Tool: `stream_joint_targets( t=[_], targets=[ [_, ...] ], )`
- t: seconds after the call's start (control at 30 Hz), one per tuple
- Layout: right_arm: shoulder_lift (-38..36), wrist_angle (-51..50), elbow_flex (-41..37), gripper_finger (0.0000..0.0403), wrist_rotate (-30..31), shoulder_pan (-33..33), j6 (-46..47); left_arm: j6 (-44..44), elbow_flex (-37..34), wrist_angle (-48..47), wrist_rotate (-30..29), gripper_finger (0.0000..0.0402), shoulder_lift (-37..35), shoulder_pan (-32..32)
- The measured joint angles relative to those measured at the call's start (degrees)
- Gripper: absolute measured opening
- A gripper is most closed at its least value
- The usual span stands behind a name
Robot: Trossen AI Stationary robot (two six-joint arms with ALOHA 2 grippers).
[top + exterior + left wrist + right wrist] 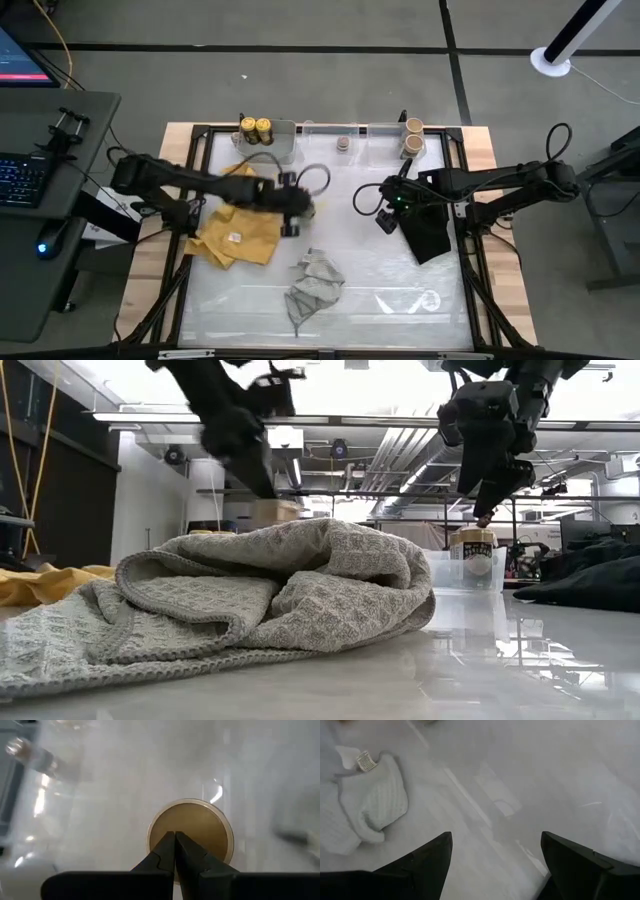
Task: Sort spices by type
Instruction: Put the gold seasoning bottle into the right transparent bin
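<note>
From my remote station I took it for a robotics lab: the framed work table [480, 150] stood on grey taped flooring beside a laptop desk [40, 130], with exposed ceiling ducts [400, 455] and strip lights beyond.

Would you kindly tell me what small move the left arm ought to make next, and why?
Probably keep the left gripper shut and carry on moving: its fingers already hold the tan jar, which is still in the air. The right gripper waits open by the black cloth.
</note>
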Motion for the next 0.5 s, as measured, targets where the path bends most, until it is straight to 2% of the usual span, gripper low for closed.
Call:
stream_joint_targets(
  t=[0.2,0.33,0.5],
  targets=[
    [0.0,0.1,0.0,0.0300,-0.7,0.1,2.4,7.1,0.6,14.2,5.3,0.0000,6.3,8.0],
    [-1.4,0.3,0.0,0.0300,-0.9,0.1,4.8,9.5,3.3,22.6,7.6,0.0000,11.7,10.1],
    [-5.4,0.4,0.8,0.0300,0.3,0.1,5.0,11.9,10.2,29.8,11.7,0.0000,19.4,11.3]
  ],
)
